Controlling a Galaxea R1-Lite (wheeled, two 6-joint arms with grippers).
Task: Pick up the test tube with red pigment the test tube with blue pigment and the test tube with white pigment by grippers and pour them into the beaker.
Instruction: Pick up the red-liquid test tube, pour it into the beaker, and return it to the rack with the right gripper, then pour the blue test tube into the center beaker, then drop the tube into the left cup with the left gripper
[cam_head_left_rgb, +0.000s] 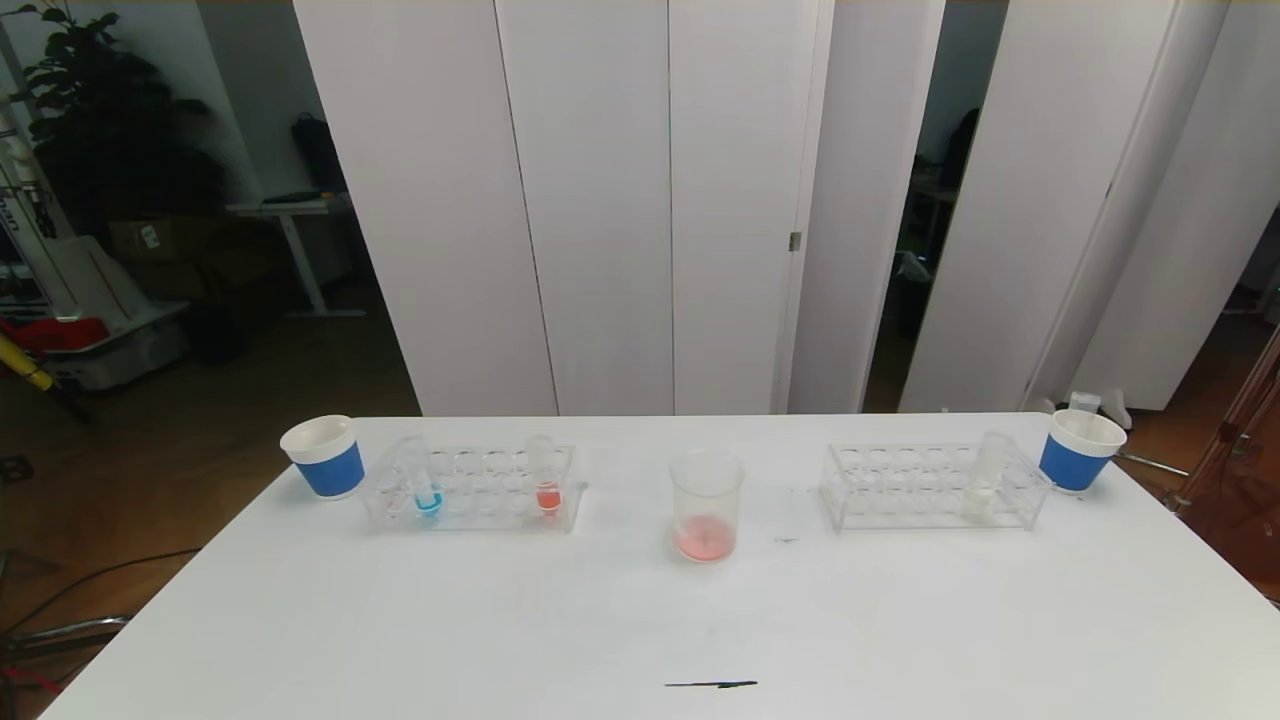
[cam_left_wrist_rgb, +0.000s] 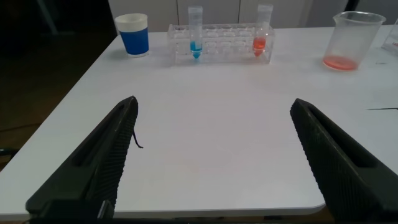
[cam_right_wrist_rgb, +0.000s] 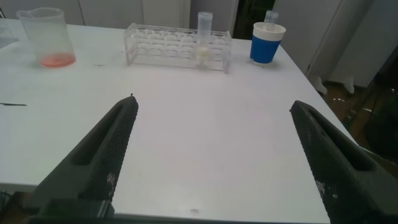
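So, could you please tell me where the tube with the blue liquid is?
In the head view, the slim clear tube with turquoise-blue liquid stands in the left clear rack, beside the blue paper cup.

The head view looks down from above the white rectangular table (cam_head_left_rgb: 640, 620). Both wrist views sit low at its 6 o'clock edge, facing 12; all share the clear cylindrical beaker with pink liquid (cam_head_left_rgb: 706, 505) (cam_left_wrist_rgb: 352, 40) (cam_right_wrist_rgb: 46, 37).

The near half of the table (cam_head_left_rgb: 640, 620) is lying bare — wide room for passing. Along the far side, things are standing in a row: a blue cup (cam_head_left_rgb: 324, 456) just beside the left rack (cam_head_left_rgb: 470, 490), the beaker (cam_head_left_rgb: 706, 505) alone mid-table, the right rack (cam_head_left_rgb: 930, 487) beside another cup (cam_head_left_rgb: 1080, 450) — open gaps are flanking the beaker.
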